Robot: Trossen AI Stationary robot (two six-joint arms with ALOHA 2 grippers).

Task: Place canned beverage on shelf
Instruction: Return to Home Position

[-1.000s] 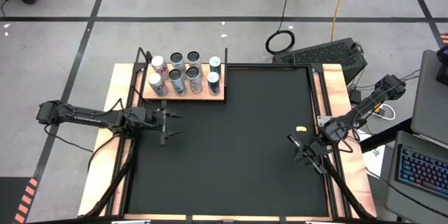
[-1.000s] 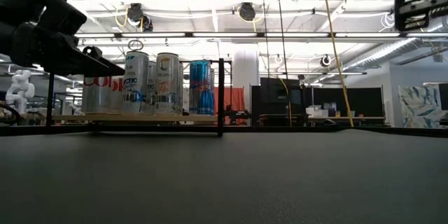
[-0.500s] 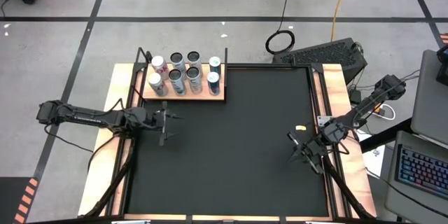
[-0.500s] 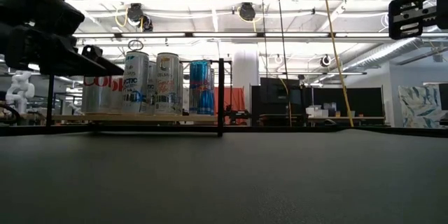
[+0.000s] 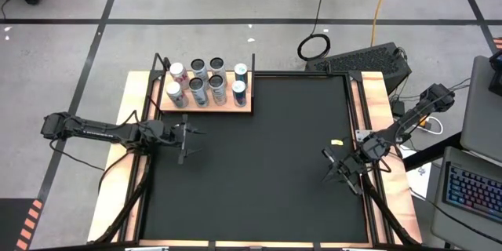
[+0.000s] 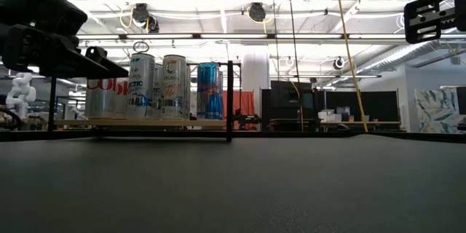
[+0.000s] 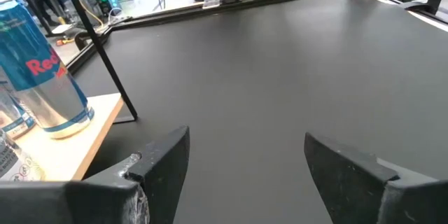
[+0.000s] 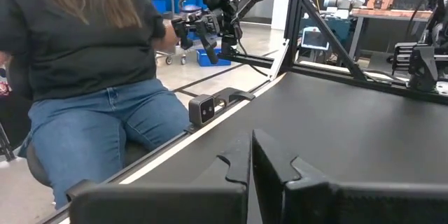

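Left gripper (image 5: 188, 141) spread wide near the flat light-wood shelf (image 5: 245, 105) of upright drink cans (image 5: 199, 67); right gripper (image 5: 332, 166) pinched together, well apart.

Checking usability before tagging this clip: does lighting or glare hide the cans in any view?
Low view: bright ceiling lights backlight the left tool into a dark silhouette, but labels on the cans on the shelf show plainly. High view: even light, no glare on the black mat. Left wrist view: the blue can is well lit.

Light-wood shelf (image 5: 245, 107) with black rods (image 6: 230, 102); blue-and-silver can (image 7: 42, 70), red lettering; black mat (image 5: 259, 172)
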